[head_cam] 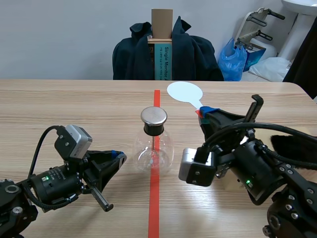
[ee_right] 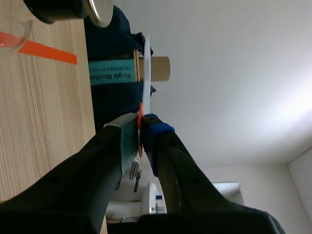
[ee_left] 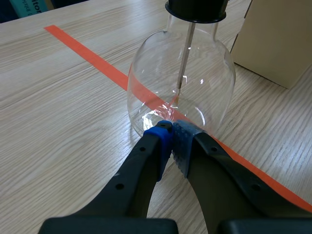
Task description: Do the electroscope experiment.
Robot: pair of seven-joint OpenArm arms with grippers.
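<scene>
Two grippers flank the electroscope flask (head_cam: pixel 154 148), which stands upright on the orange-red tape line (head_cam: pixel 154 208) at mid-table, its long axis vertical and its metal cap (head_cam: pixel 154 116) facing up.

The left gripper (head_cam: pixel 119 157) lies low beside the flask, its fingers closed on nothing. The left wrist view shows what the scene view does not: the blue pads (ee_left: pixel 163 141) pressed together with the tips right at the base of the glass, and a thin rod (ee_left: pixel 184 53) hanging straight down from the black stopper inside the bulb. A beige block (ee_left: pixel 278 44) sits just past the flask.

The right gripper (head_cam: pixel 203 113) is clamped on the handle of a white paddle (head_cam: pixel 184 92). The paddle's long axis runs away from the robot and slants toward the tape line, its round disc lying beyond the flask. In the scene view the disc shows face up. The right wrist view catches the paddle (ee_right: pixel 146 73) edge-on, a thin line pinched between the pads of the right gripper (ee_right: pixel 140 124).
</scene>
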